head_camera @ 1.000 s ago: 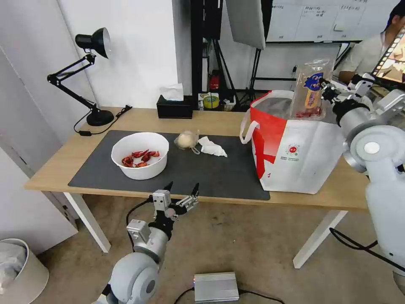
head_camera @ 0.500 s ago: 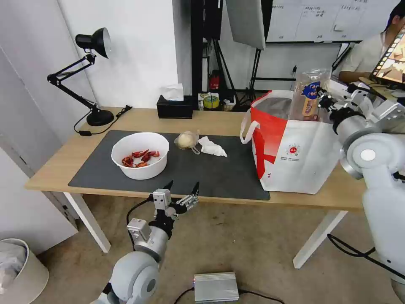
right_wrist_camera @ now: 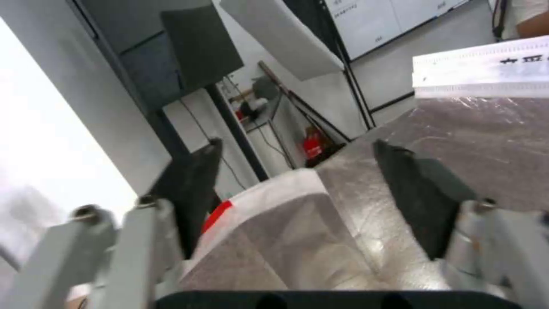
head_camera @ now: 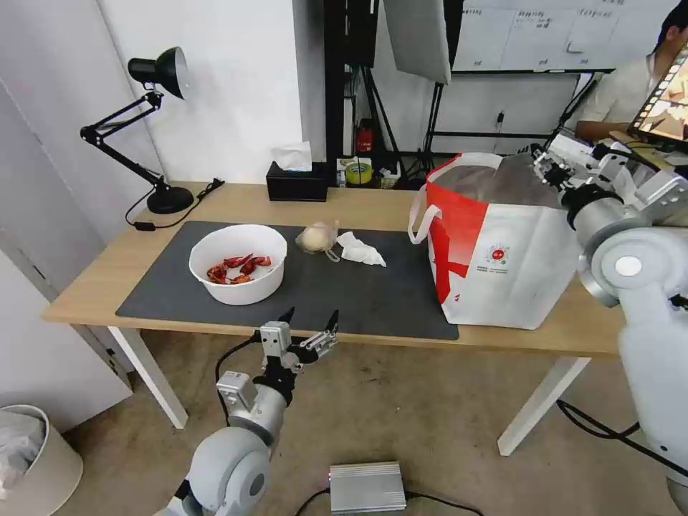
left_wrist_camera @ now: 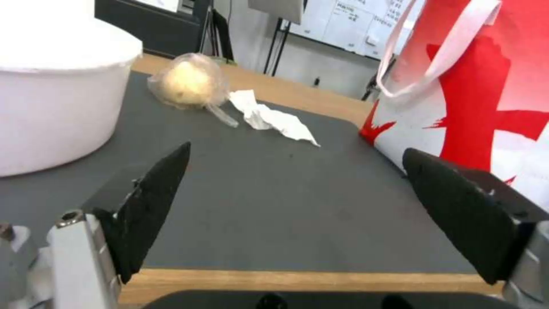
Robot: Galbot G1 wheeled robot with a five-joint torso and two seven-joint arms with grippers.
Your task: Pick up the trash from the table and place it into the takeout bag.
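Right wrist view: jaws spread, empty, above takeout bag (right_wrist_camera: 366, 206); interior unreadable.

Setting: I read this as an office or lab workroom. Light-wood desk (head_camera: 358, 204) on white legs, black articulated desk lamp (head_camera: 147, 115), wall whiteboard (head_camera: 530, 32) with written grids, light stands and tripods (head_camera: 373, 107), stained brownish bare floor, white waste bin (head_camera: 32, 462).

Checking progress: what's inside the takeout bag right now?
Inside the takeout bag, silver foil lining shows beneath the open right gripper; its bottom and any contents are hidden by its walls.
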